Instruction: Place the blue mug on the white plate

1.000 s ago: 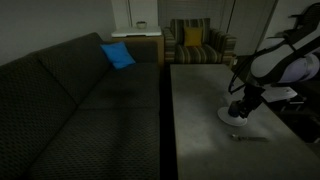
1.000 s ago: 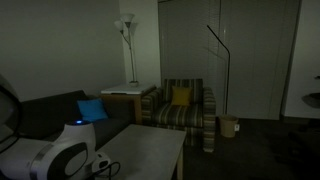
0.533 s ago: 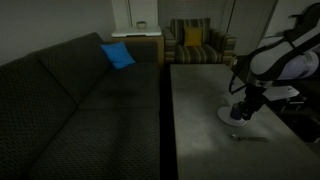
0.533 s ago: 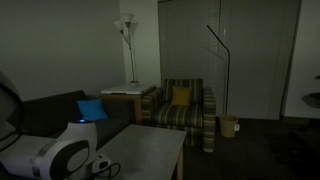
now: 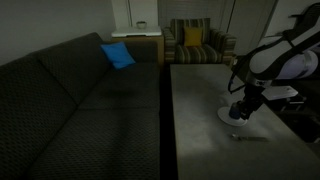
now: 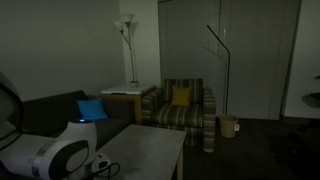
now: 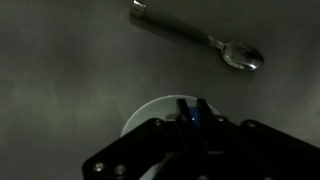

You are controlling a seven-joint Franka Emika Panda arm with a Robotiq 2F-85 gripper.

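Wrist view, pretty dark: the white plate (image 7: 143,113) is seen at bottom centre on the table (image 7: 60,70). The tool (image 7: 192,110) is pinched narrow on a sliver of the blue mug (image 7: 197,116), held right over the plate. A spoon (image 7: 200,37) is laid upper right, not touching it.

Lighting: dim throughout, grainy, colours muted. Brightest patch — on the robot's white arm in an exterior view. Table (image 5: 195,105): a soft pale sheen against the dark sofa (image 5: 70,110). Wrist view: darkest, soft-focused; the spoon (image 7: 200,38) carries a dull glint; the gripper (image 7: 190,113) reads as a near-black silhouette.
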